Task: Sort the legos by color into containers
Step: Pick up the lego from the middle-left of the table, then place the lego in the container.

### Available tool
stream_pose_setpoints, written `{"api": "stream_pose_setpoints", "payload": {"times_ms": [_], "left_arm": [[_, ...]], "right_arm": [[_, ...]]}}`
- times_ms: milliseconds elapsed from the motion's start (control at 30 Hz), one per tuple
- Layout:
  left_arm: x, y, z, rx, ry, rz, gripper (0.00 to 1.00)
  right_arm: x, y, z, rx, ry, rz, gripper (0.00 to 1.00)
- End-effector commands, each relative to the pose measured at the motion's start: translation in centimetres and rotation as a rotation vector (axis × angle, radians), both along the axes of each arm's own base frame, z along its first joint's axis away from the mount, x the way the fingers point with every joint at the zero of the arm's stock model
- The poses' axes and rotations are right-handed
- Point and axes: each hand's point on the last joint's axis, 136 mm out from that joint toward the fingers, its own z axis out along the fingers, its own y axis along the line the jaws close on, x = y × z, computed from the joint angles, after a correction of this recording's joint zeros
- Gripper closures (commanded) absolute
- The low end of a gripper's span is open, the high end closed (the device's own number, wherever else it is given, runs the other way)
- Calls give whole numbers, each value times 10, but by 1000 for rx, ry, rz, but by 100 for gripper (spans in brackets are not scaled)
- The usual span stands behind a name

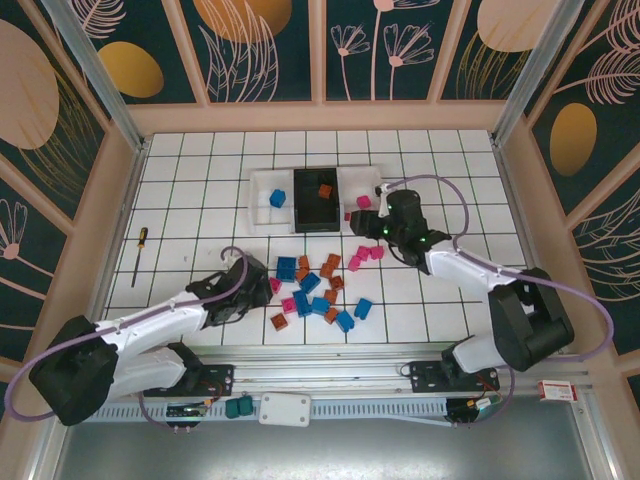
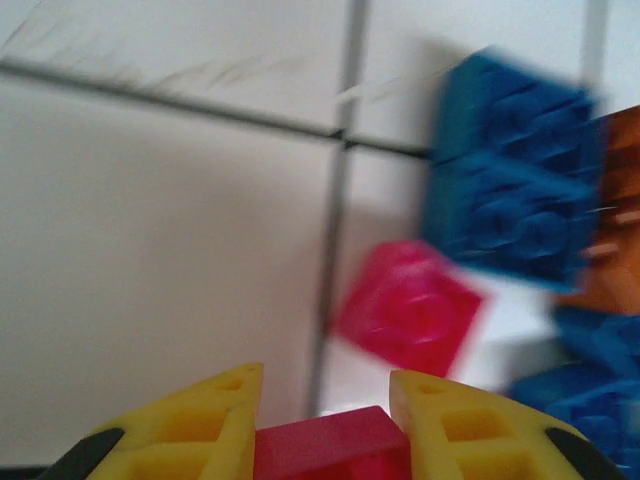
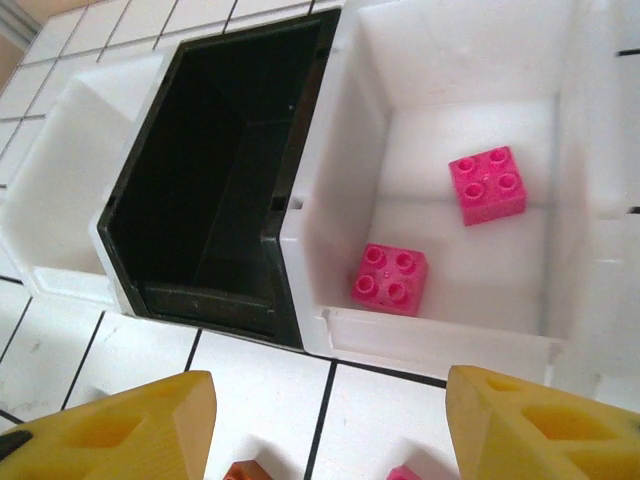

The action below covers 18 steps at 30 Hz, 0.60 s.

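The white tiled table (image 1: 200, 180) is walled in on three sides, with a metal rail (image 1: 350, 385) along its near edge carrying a white rounded box (image 1: 285, 408) and a teal block (image 1: 238, 406). The containers (image 1: 265, 215) sit in a row by the middle of the far edge. The left white tray holds one blue brick (image 1: 277, 198), the black tray (image 3: 220, 150) one orange-brown brick (image 1: 324, 190), and the right white tray (image 3: 340, 150) two pink bricks (image 3: 487, 184), studs up and apart from each other. The right gripper (image 3: 330, 385) hangs just on the near side of that right tray, its yellow fingers spread wide with nothing between them. There are bare tiles beneath it and a couple of loose bricks close by. The rest of the legos (image 1: 287, 268) lie scattered over the middle of the table toward the near edge, blue, orange-brown and pink all mixed and crowded. The left gripper (image 2: 323, 400) is down at the left fringe of that heap, its fingers pressed against either side of a pink lego (image 2: 330, 440). Just ahead of it lie a tilted pink brick (image 2: 410, 305) and a blue block (image 2: 510, 200), both blurred. To its left the tiles are open. A screwdriver (image 1: 138, 255) lies alone near the left edge.
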Motion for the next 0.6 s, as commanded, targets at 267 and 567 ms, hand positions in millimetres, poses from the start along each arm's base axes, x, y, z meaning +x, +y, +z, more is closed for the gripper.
{"api": "stream_pose_setpoints", "payload": {"times_ms": [267,567], "left_arm": [[147,-163,121,-179,-292,-247,78],[227,-231,114,-115,-332,-302,75]], "right_arm": [[-33,-43,-6,14,-1,-127,37],[-59,-52,-25,6,58,-134,37]]}}
